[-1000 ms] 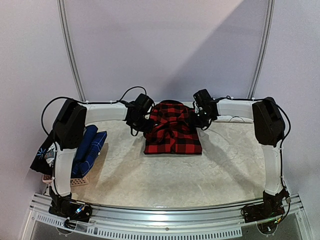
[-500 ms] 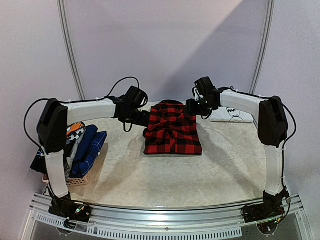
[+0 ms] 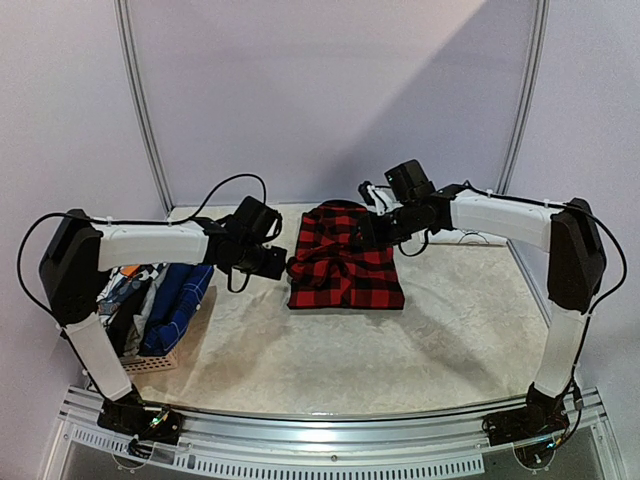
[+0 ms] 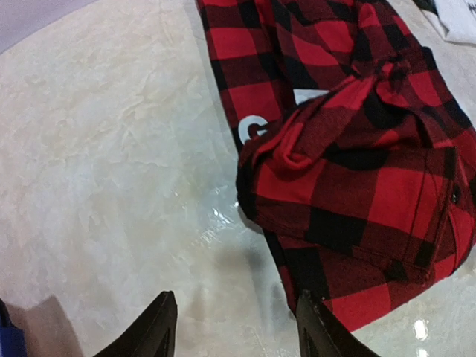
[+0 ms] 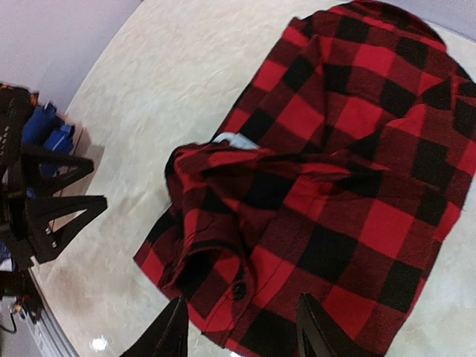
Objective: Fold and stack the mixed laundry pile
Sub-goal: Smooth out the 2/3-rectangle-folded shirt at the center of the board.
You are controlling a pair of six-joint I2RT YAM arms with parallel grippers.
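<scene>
A folded red-black plaid shirt (image 3: 345, 262) lies at the back middle of the table. A sleeve is bunched across it, and white lettering (image 4: 253, 128) shows in the left wrist view. My left gripper (image 3: 280, 265) is open and empty just left of the shirt's left edge, over bare table (image 4: 236, 333). My right gripper (image 3: 372, 228) is open and empty above the back right part of the shirt (image 5: 335, 186), fingers (image 5: 177, 331) spread over its buttoned edge. Blue plaid, navy and orange-patterned pieces (image 3: 180, 300) lie piled at the left.
A small pinkish woven basket (image 3: 150, 362) sits at the table's left edge under the piled garments. A white garment (image 4: 457, 18) lies to the right of the shirt, at the back right. The pale table (image 3: 330, 350) stretches forward to the metal rail. Grey walls close the back.
Both grippers have left the shirt's back corners. The left drew back left and nearer, off the shirt. The right moved left over the shirt. Both elbows swung outward.
</scene>
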